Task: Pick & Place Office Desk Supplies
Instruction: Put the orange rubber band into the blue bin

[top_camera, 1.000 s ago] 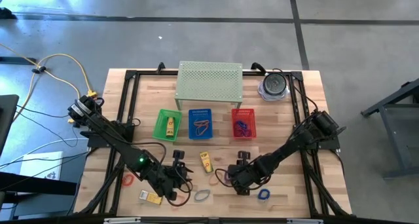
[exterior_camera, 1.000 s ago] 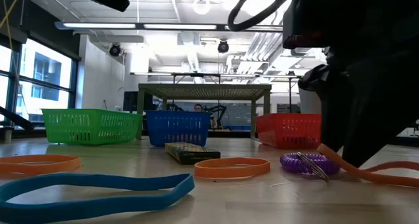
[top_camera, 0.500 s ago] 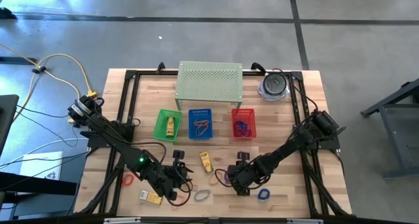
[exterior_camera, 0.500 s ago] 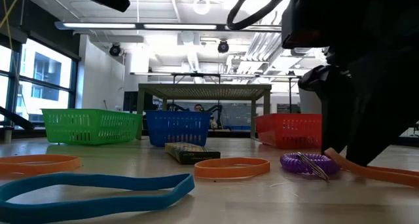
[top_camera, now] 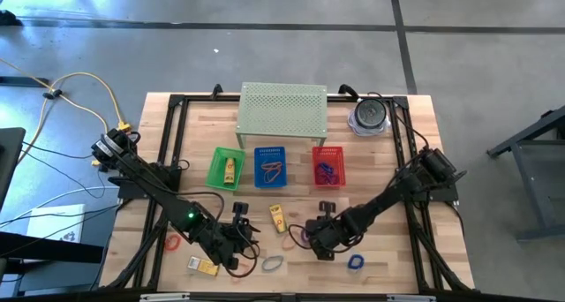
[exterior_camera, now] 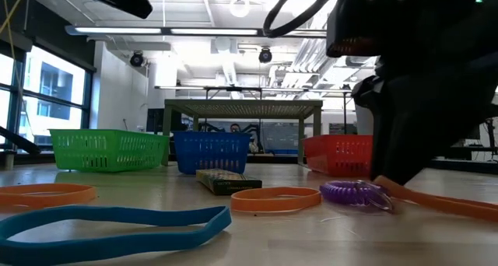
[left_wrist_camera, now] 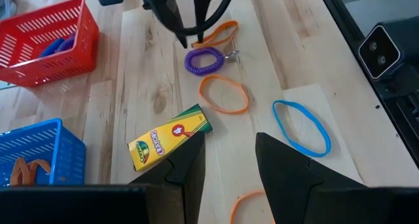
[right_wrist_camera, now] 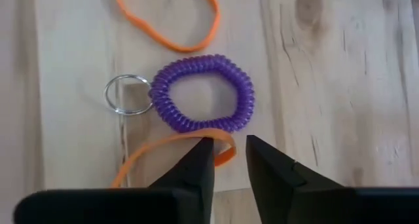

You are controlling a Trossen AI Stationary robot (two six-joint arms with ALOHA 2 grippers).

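Two arms: we see both low over the front of the surface [top_camera: 380,174].
Right gripper [right_wrist_camera: 227,160]: fingers a narrow gap apart, tips down at an orange band [right_wrist_camera: 177,144] just beside the purple coil loop [right_wrist_camera: 204,93]; we can't tell if the band is pinched.
Purple coil: flat on the wood, metal ring [right_wrist_camera: 126,95] attached; a second orange band [right_wrist_camera: 167,18] lies just beyond it.
Left gripper [left_wrist_camera: 226,162]: fingers apart, holding nothing, hovering near the yellow crayon packet [left_wrist_camera: 169,137].
Near left gripper: orange band [left_wrist_camera: 224,94] and blue band [left_wrist_camera: 301,127] on the wood.
Baskets: green basket [top_camera: 225,169] holds a yellow packet, blue basket [top_camera: 271,167] holds an orange band, red basket [top_camera: 327,166] holds blue bands.
Front edge: red band [top_camera: 173,243], yellow packet [top_camera: 203,266], grey band [top_camera: 272,264], blue band [top_camera: 356,262].
Back: green shelf [top_camera: 282,108].
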